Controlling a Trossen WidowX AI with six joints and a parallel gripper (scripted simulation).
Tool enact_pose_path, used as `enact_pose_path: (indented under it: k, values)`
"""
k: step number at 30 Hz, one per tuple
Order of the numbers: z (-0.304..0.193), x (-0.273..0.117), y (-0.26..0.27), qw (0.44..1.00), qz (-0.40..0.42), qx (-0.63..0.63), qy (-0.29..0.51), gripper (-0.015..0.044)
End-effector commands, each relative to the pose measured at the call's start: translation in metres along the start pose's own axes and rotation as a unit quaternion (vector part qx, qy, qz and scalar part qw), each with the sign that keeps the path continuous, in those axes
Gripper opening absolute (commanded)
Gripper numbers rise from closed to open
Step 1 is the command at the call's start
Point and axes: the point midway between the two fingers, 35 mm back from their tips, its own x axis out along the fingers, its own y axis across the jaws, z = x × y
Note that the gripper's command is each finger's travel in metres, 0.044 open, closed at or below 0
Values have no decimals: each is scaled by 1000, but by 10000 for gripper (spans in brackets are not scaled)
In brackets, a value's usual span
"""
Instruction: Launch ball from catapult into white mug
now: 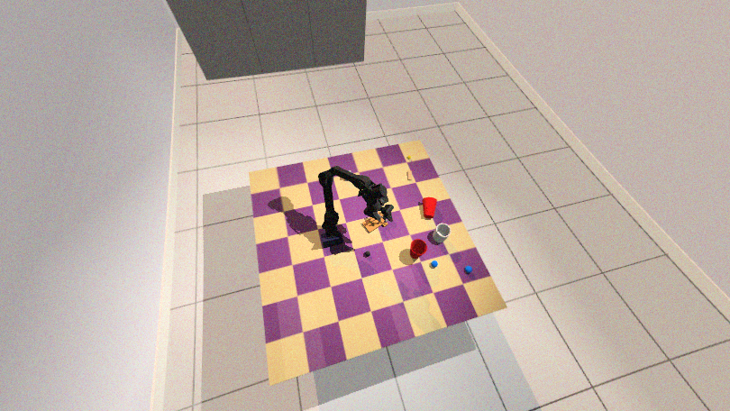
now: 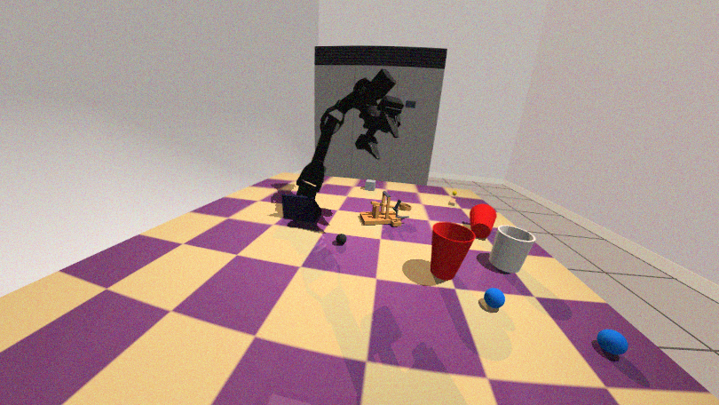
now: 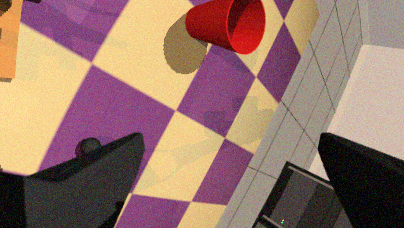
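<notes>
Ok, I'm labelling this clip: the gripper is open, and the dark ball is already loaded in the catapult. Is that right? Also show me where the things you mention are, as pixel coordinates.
Not quite: the dark ball (image 1: 367,253) (image 2: 341,239) lies on the checkered surface, apart from the catapult (image 1: 371,225) (image 2: 375,218), as the exterior view shows.

A purple-and-cream checkered table top (image 1: 351,299) (image 2: 216,286) (image 3: 135,95) carries a wooden catapult (image 1: 374,223) (image 2: 378,218), with a small black ball (image 1: 367,253) (image 2: 341,239) (image 3: 89,148) near the catapult, and, farther from the catapult, a white mug (image 1: 441,233) (image 2: 511,250), two red cups (image 1: 418,248) (image 2: 450,251) (image 3: 225,24) and two blue balls (image 1: 433,263) (image 2: 494,297).
</notes>
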Motion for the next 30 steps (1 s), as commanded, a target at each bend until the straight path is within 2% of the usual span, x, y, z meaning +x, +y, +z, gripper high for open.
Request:
enact_pose_path:
  k: [1,10,21,30]
  values:
    - [10,16,26,997,69,23,-8,440]
    - [32,33,83,975,209,72,-5,440]
    - [58,30,153,919,366,142,32,440]
    - [61,28,161,910,385,152,40,440]
